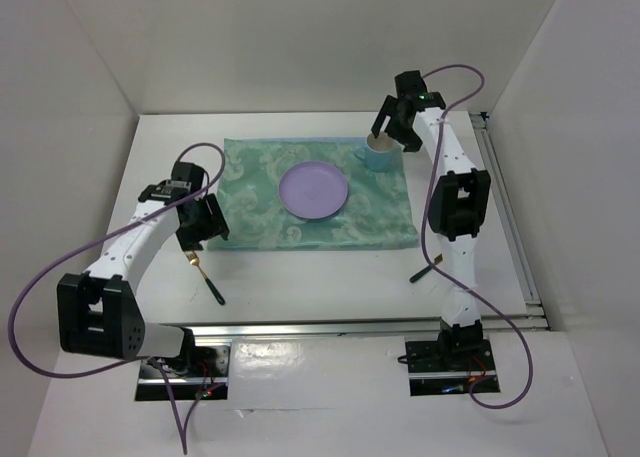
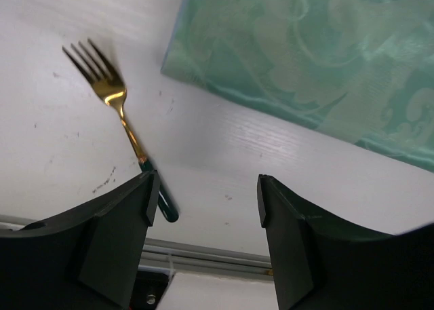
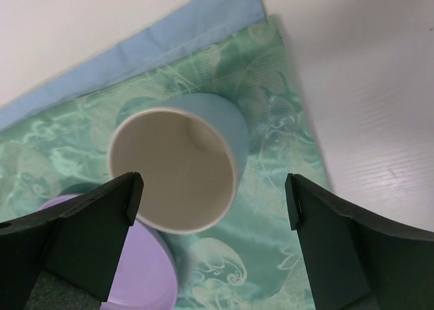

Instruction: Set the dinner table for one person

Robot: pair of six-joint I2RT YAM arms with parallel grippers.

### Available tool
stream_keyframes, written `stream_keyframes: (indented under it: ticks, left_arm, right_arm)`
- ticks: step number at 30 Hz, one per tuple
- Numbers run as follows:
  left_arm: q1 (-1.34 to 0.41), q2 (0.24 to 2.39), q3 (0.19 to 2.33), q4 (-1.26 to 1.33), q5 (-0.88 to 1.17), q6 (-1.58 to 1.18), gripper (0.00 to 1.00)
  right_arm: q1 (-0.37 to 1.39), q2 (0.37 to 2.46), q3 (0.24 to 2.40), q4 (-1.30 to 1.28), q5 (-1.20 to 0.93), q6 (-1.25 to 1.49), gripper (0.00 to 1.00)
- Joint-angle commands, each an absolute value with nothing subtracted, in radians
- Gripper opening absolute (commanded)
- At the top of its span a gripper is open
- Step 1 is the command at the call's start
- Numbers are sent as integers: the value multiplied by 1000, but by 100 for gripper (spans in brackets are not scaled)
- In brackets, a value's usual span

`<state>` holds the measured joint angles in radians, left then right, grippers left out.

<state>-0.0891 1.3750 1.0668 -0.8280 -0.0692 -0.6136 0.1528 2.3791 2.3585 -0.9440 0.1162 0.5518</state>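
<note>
White worktop (image 1: pixel 330 277): fork (image 2: pixel 112 91) at 10 o'clock of left hand (image 2: pixel 203 200), fingers apart; long axis 11-to-5; left arm nearer.

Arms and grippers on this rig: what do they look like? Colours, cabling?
The left arm and right arm have white links, black joint housings and a purple cable looping along each. The left gripper and right gripper each have two matte black, flat-faced fingers. A small green light shows on the right wrist.
</note>
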Motion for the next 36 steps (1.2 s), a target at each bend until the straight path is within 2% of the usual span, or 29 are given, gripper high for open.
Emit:
stream_keyframes:
  ticks: [1,5,12,19,23,29,33,34,35,36]
  left_arm:
    - [-84,1296,987,-815,-110,-719,77]
    - [-94,1250,908,-788,-112,-782,73]
    - [-103,1220,812,-824,-149,-911,67]
    - [-103,1284,755,-793,-140,-989,66]
    - [-103,1310,721,-765,-140,-1009,65]
    - [-103,1341,649,-690,-130,-1029,64]
    - [-103,1365,626,-681,-130,-1042,52]
    - [-103,1376,626,-681,-130,-1052,36]
    - [-103,1376,626,-705,-130,-1052,26]
    - [-103,1361,635,-724,-130,-1066,9]
  right_arm:
    - [152,2203,2407,-891,124,531,100]
    - [152,2049,2299,-864,164,511,100]
    - [127,1758,1935,-811,192,446,99]
    - [31,1429,1447,-781,131,436,96]
    - [-21,1376,1344,-801,83,436,96]
    - [-31,1365,1312,-819,83,423,96]
    - [-31,1387,1350,-819,83,414,96]
    - [-31,1387,1350,-819,83,414,96]
    - [-31,1397,1359,-819,83,414,96]
    - [-31,1397,1359,-819,83,414,95]
